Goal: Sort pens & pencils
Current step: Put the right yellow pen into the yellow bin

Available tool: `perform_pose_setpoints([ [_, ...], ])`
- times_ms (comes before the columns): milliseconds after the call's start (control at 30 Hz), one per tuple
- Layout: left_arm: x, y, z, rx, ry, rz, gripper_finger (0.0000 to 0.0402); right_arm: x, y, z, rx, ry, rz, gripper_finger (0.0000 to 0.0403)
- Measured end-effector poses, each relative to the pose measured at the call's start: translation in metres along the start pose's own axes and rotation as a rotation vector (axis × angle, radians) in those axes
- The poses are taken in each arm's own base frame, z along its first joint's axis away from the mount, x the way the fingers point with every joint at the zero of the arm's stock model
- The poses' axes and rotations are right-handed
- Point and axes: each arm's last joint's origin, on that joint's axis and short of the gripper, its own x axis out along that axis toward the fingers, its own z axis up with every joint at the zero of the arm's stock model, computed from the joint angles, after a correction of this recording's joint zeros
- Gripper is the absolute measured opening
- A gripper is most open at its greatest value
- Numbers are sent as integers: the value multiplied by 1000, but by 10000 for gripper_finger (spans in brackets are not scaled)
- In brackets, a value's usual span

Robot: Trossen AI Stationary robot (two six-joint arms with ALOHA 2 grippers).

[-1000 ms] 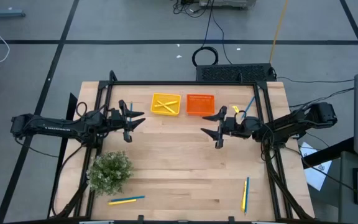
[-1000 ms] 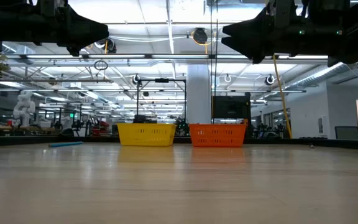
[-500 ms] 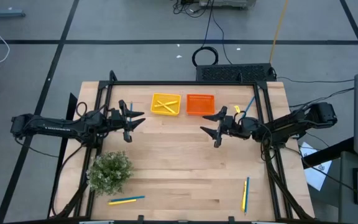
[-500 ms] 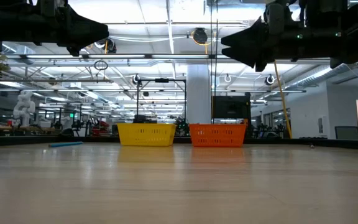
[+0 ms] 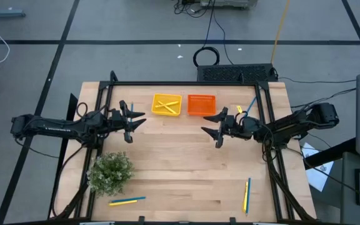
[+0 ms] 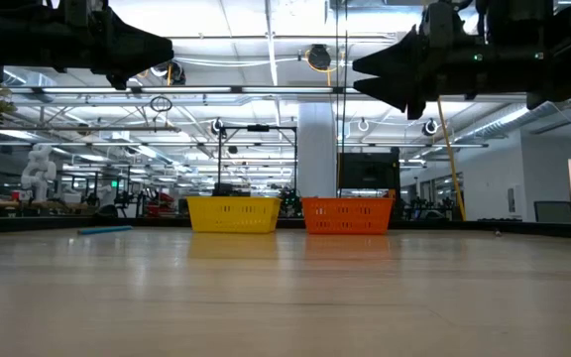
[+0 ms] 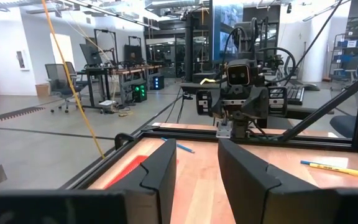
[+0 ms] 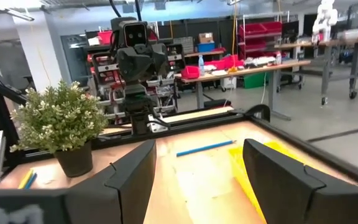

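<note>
Two yellow pencils lie in the yellow tray (image 5: 167, 104). The orange tray (image 5: 201, 104) stands beside it at the far edge. A blue pen (image 5: 130, 107) lies on the table beyond my left gripper (image 5: 134, 122), which is open and held above the wood. Behind my open right gripper (image 5: 215, 129) lies a blue pen (image 5: 250, 106). Near the front edge lie a yellow and blue pair (image 5: 127, 201) and another pair (image 5: 247, 194). Both grippers hang well above the table in the low view: left (image 6: 117, 50), right (image 6: 395, 74).
A bushy potted plant (image 5: 111, 172) stands at the near left, close beside the left arm. A dark frame rail (image 5: 186, 83) runs around the table. Bare wood lies between the two grippers and in the middle of the table (image 5: 180, 162).
My right gripper has sunk a little toward the table and edged slightly toward the table's left. It stays open. The left arm and all pens, pencils and trays keep their places.
</note>
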Motion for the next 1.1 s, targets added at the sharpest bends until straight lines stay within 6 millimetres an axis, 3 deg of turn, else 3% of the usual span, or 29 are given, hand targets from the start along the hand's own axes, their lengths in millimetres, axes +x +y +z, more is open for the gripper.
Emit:
perform_pose_setpoints([
  [200,0,0,0,0,0,0,122,16,16,6,83,171,89,231],
  [333,0,0,0,1,4,0,122,25,43,12,92,477,102,231],
  [433,0,0,-1,2,10,0,122,21,69,17,126,713,100,231],
  [733,0,0,-1,6,12,0,122,-48,132,22,512,1262,-128,231],
  [933,0,0,-1,7,12,0,122,-90,167,6,804,1478,-381,231],
  [1100,0,0,-1,23,12,0,122,-109,185,-12,938,1673,-625,231],
])
